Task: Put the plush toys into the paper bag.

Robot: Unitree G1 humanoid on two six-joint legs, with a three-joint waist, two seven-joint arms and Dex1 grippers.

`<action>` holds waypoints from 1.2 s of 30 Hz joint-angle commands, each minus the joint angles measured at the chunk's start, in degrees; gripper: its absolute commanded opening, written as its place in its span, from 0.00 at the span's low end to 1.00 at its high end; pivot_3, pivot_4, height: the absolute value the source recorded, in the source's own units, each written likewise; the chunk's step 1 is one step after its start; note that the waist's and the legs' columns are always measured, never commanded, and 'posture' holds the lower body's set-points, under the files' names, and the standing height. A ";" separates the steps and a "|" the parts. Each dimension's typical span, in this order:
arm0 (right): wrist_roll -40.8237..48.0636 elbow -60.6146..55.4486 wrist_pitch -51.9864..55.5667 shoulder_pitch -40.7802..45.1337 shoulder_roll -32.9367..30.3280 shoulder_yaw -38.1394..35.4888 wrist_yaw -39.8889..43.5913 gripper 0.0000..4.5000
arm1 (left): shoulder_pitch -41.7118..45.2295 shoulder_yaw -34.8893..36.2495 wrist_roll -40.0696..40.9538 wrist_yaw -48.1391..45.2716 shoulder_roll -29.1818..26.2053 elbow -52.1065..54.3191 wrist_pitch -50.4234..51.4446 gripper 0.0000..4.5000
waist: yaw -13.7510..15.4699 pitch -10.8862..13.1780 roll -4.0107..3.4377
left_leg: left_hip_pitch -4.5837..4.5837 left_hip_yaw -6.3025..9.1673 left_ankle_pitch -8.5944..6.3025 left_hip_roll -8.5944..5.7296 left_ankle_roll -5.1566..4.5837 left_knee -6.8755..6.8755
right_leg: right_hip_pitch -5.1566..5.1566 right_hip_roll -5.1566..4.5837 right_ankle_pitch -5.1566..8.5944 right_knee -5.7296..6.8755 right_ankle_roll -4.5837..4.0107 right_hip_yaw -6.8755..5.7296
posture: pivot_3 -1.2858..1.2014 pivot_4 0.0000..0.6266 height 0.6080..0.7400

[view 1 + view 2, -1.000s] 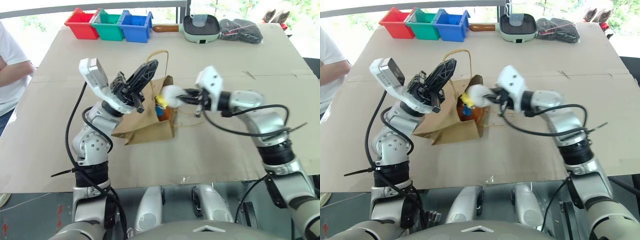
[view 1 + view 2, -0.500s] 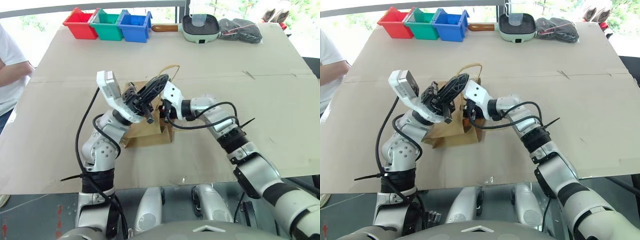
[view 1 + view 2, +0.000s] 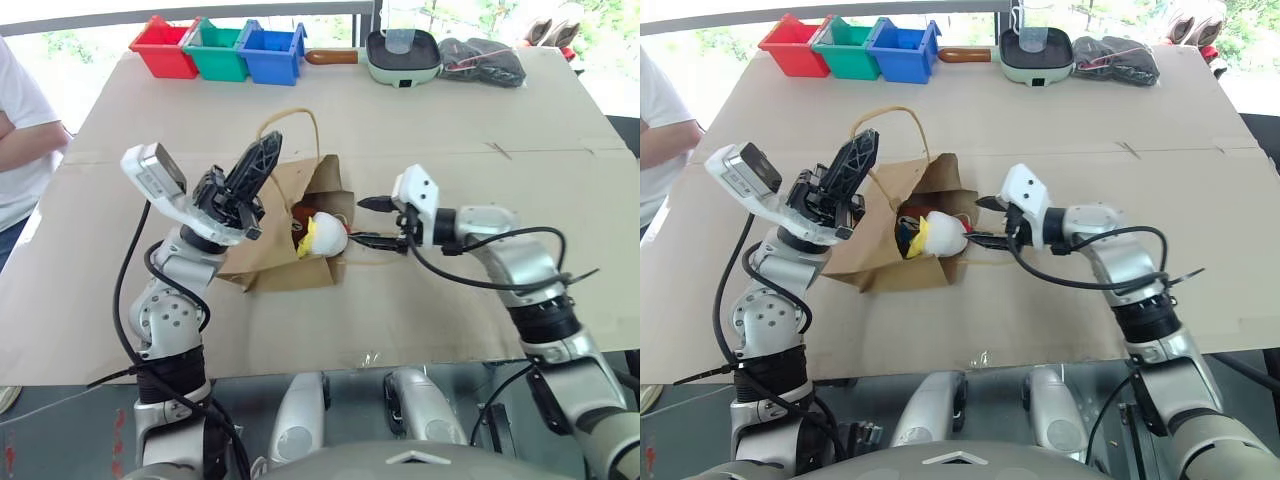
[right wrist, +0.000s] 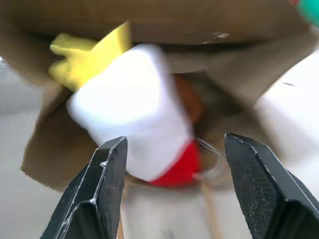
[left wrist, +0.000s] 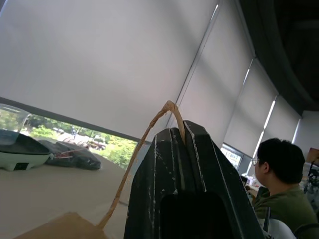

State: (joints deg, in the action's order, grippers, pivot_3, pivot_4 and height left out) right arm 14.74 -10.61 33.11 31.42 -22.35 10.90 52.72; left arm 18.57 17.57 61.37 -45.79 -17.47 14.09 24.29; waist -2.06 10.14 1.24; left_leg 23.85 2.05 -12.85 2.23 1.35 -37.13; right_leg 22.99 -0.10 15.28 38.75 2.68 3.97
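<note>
- Eye views: the bag [image 3: 290,240] lies on the table [image 3: 450,130]; the white toy [image 3: 325,236] sits in its mouth. The left end effector [image 3: 258,165] clenches the bag's handle [image 3: 290,116].
- Right wrist view: the right end effector [image 4: 174,164] is released, apart from the white toy [image 4: 132,107].

One paper bag [image 3: 290,225] mid-table, two loop handles on it: one raised [image 3: 290,120], one flat on table [image 3: 370,250]. Two plush toys at bag mouth: white one [image 3: 325,236] in front, brown one [image 3: 303,214] tucked behind. Three plastic bins upper left of frame: red [image 3: 162,45], green [image 3: 218,48], blue [image 3: 270,50]. One green pan [image 3: 402,55] top centre. One dark cloth bundle [image 3: 485,60] upper right. Two people: one at left edge [image 3: 20,130], one in left wrist view [image 5: 279,189].
</note>
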 commanded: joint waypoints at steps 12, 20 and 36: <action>20.00 -18.95 37.33 -18.69 3.78 -20.34 -19.23 0.64 | 4.71 2.57 5.50 0.81 0.53 -1.25 1.45 0.00 | -0.21 -0.03 0.06 | 0.01 -0.06 0.00 0.01 -0.01 0.03 | -0.01 0.05 0.01 -0.08 0.00 0.08 | 0.52 0.24 1.00; 25.66 -9.26 36.10 -14.67 14.25 -22.03 -22.21 0.64 | 3.93 3.08 5.65 0.87 -0.32 -0.42 2.01 0.00 | -0.42 -0.03 0.06 | 0.01 -0.06 0.00 0.01 -0.01 0.02 | -0.02 0.06 0.01 -0.09 0.02 0.08 | 0.52 0.24 1.00; 45.49 -5.87 24.08 5.82 23.80 -25.29 -20.97 0.01 | 5.48 7.94 4.47 2.63 -4.11 -3.07 -0.04 0.00 | -0.35 0.04 -0.03 | 0.07 -0.01 0.00 0.03 -0.01 0.09 | 0.02 0.05 0.00 -0.16 0.01 0.02 | 0.52 0.24 1.00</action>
State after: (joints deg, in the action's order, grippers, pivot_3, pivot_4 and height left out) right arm 55.60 -11.74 57.24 34.74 1.58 -13.76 33.02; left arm 22.46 23.27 65.44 -42.64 -20.19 10.84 25.47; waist -2.41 10.18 1.21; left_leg 23.92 2.05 -12.85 2.26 1.34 -37.05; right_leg 23.04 -0.04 15.28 38.60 2.69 3.97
